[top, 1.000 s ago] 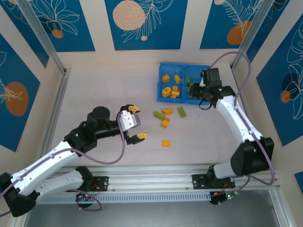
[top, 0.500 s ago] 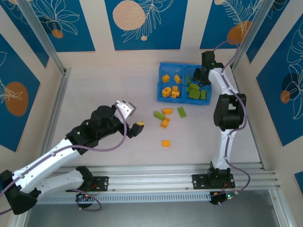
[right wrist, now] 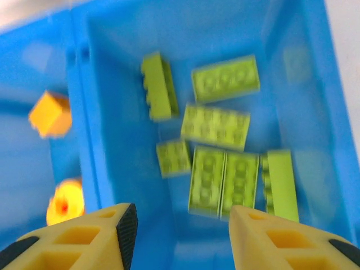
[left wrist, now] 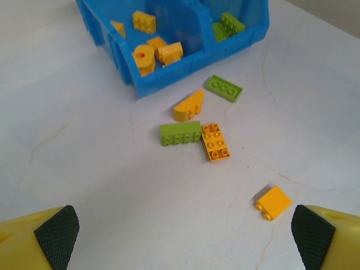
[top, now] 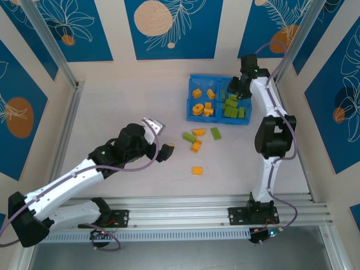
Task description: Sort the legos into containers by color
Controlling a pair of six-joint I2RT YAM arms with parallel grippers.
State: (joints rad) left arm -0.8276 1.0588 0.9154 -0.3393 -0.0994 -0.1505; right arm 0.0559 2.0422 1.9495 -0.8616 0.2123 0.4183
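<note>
Top external: five loose legos (top: pixel 196 146) lie on the desk (top: pixel 124 101) near the blue tray (top: pixel 189 104). Left wrist: the left jaws gape wide and empty, aimed at them; a pick seems next, needing descent onto one brick. Right wrist: the right jaws are parted and empty above the green compartment (right wrist: pixel 124 160).

Loose legos (top: pixel 196 146) before the tray (top: pixel 216 120)
</note>
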